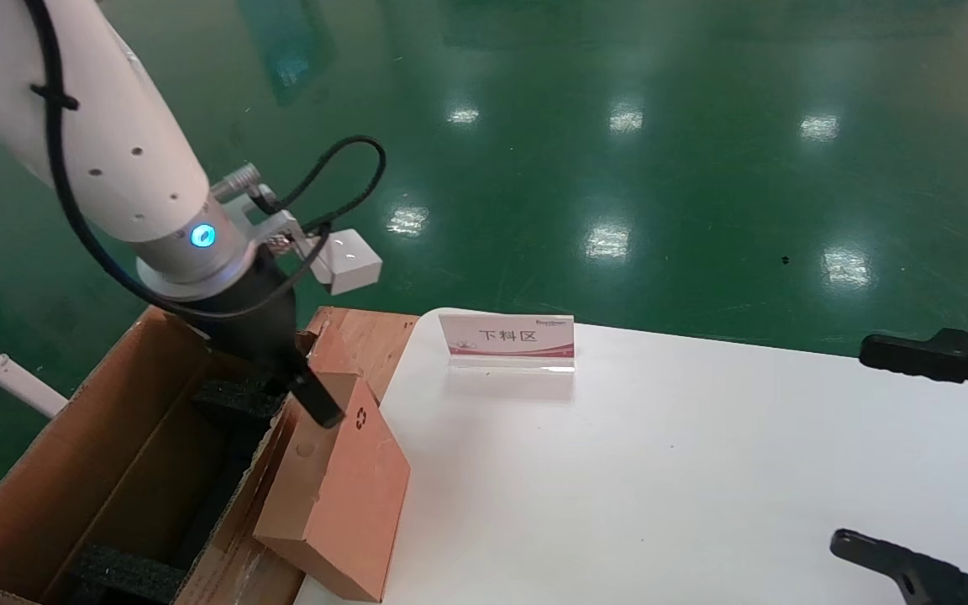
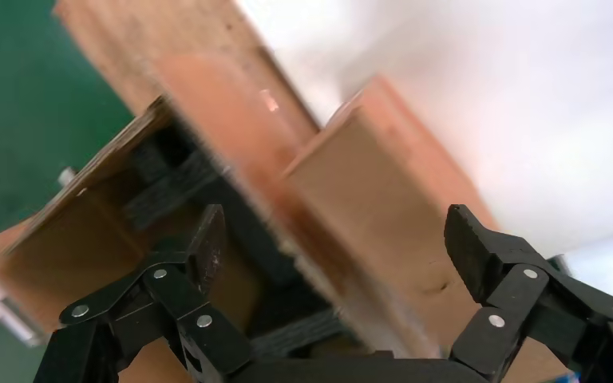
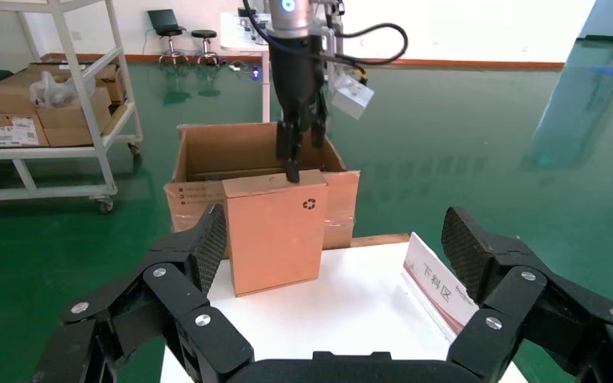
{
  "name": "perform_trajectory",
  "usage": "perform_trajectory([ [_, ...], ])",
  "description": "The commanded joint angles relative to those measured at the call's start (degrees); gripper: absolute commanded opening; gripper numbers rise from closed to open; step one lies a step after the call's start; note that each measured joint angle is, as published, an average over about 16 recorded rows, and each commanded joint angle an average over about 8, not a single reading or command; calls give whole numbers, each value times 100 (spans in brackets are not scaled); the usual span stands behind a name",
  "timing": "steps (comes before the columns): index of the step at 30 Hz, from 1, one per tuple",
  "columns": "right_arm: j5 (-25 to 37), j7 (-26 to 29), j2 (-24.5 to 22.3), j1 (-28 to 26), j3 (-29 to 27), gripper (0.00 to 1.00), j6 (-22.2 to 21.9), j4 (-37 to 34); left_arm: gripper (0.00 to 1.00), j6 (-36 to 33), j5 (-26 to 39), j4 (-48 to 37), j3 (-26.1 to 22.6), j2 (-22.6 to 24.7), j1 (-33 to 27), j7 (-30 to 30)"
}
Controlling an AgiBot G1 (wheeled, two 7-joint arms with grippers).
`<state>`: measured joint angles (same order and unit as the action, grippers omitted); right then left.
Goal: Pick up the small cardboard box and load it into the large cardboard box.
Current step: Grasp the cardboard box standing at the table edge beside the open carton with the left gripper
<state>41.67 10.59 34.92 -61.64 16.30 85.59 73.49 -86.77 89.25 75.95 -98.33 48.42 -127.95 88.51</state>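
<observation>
The small cardboard box point(image 1: 341, 496) point(image 3: 275, 231) stands on edge at the white table's left edge, recycling symbol facing the table, leaning against the large cardboard box point(image 1: 55, 470) point(image 3: 207, 152). That carton sits on a wooden surface with flaps up and black foam blocks point(image 1: 127, 571) inside. My left gripper point(image 1: 316, 403) point(image 2: 335, 231) is open right over the small box's top edge point(image 2: 375, 191), one fingertip touching it, with the carton's wall also under the jaws. My right gripper point(image 1: 854, 445) point(image 3: 335, 239) hangs open over the table's right side, holding nothing.
A red-and-white sign point(image 1: 507, 340) point(image 3: 439, 291) stands at the back of the white table point(image 1: 660, 470). Green floor lies all around. The right wrist view shows a white shelf cart point(image 3: 48, 104) with cartons beyond the large box.
</observation>
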Motion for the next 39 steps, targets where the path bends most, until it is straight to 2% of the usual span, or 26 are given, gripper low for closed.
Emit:
perform_trajectory([
  [1, -1, 0, 0, 0, 1, 100, 0, 0, 100, 161, -35, -16, -122, 89, 46, 131],
  [10, -3, -2, -2, -1, 4, 100, -2, 0, 100, 374, -34, -550, -141, 292, 257, 73],
  [23, -2, -4, -3, 0, 6, 100, -4, -2, 100, 471, -132, -355, -80, 122, 207, 215],
  [32, -4, -6, -3, -2, 9, 100, -3, -6, 100, 237, -52, -618, -185, 220, 181, 326],
  [39, -6, -8, -4, -3, 12, 100, -3, -7, 100, 16, -297, -981, -168, 368, 206, 149],
])
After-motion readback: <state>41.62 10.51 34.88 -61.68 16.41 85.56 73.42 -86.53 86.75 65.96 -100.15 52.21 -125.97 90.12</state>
